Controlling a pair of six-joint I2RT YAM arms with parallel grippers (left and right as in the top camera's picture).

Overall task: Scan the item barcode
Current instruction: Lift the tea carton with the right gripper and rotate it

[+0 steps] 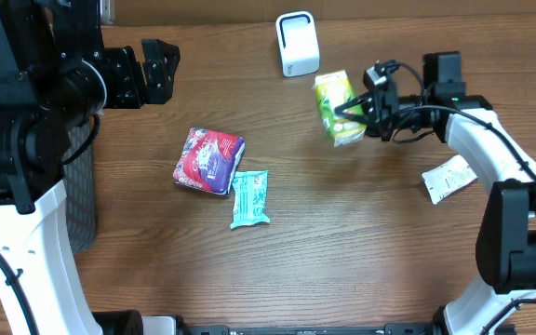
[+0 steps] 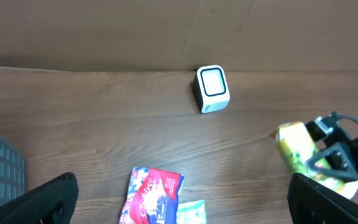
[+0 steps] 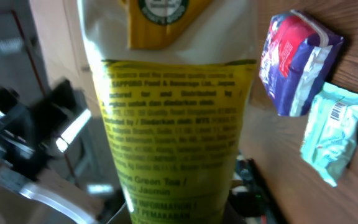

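1. Wooden table (image 1: 342, 270): carries all loose items but the held pouch. A dark mesh bin (image 1: 84, 186) stands at its left edge.

2. Left arm: the left gripper (image 1: 169, 71) is raised at the far left, well apart from every item. Its fingers (image 2: 42, 202) are spread wide, one at each lower corner of the left wrist view, with nothing between them and nothing touched.

3. Right arm: the right gripper (image 1: 359, 110) reaches in from the right side. Its fingers are drawn in close and clamped on the yellow-green pouch (image 1: 335, 104). In the right wrist view the pouch (image 3: 179, 112) fills the frame, printed text facing the camera, and hides the fingertips.

4. Pouch position: held tilted in the right gripper, near the white scanner (image 1: 298, 44), to the scanner's right and towards the table's front, not touching it. It is clear of the table surface. No barcode can be made out on the visible face.

5. Red and purple packet (image 1: 209, 160): lies flat, left of centre.

6. Scanner: stands upright at the table's far edge.

7. Teal packet (image 1: 249, 198): lies against the red and purple packet's near right corner, a barcode showing on it in the right wrist view (image 3: 331, 130).

8. White packet (image 1: 449, 177): lies flat beside the right arm, untouched.
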